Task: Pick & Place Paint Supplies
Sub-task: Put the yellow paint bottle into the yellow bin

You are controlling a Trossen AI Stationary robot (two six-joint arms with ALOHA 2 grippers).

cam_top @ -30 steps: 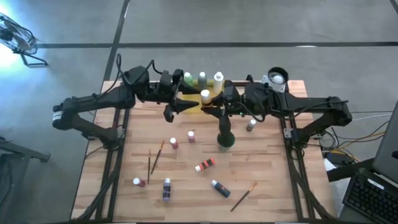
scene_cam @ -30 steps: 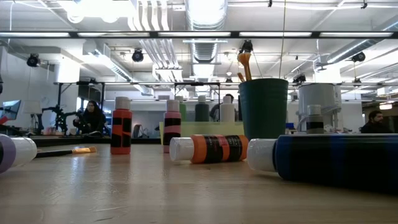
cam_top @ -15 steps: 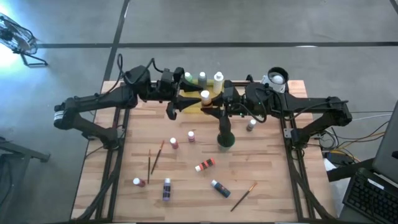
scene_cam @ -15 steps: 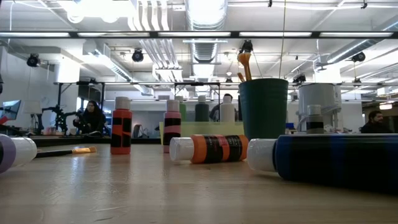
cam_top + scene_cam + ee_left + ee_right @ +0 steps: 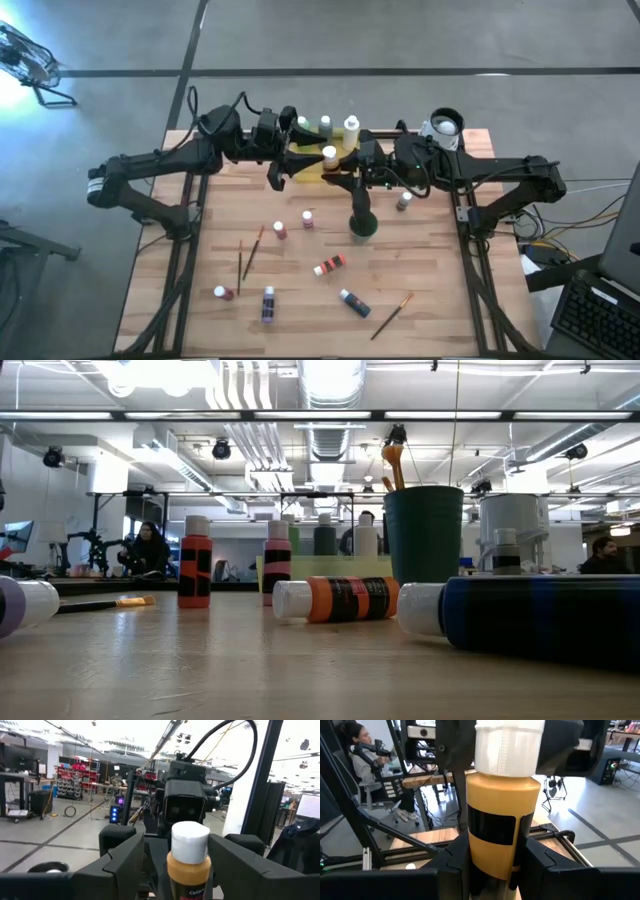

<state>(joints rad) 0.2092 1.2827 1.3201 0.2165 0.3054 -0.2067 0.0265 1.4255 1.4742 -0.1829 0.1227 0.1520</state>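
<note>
the ochre paint bottle (image 5: 330, 154) stands upright above the yellow tray (image 5: 312, 163) at the surface's far side. the right end effector (image 5: 492, 865) is clamped on its lower body, whose base is hidden. the left end effector (image 5: 172, 857) brackets the bottle's white cap with fingers (image 5: 120, 862) apart; contact cannot be made out. both end effectors are out of the low view.

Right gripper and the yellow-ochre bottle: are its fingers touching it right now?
Touching. In the right wrist view the right gripper's fingers press against both sides of the yellow-ochre bottle with no gap showing.
</note>
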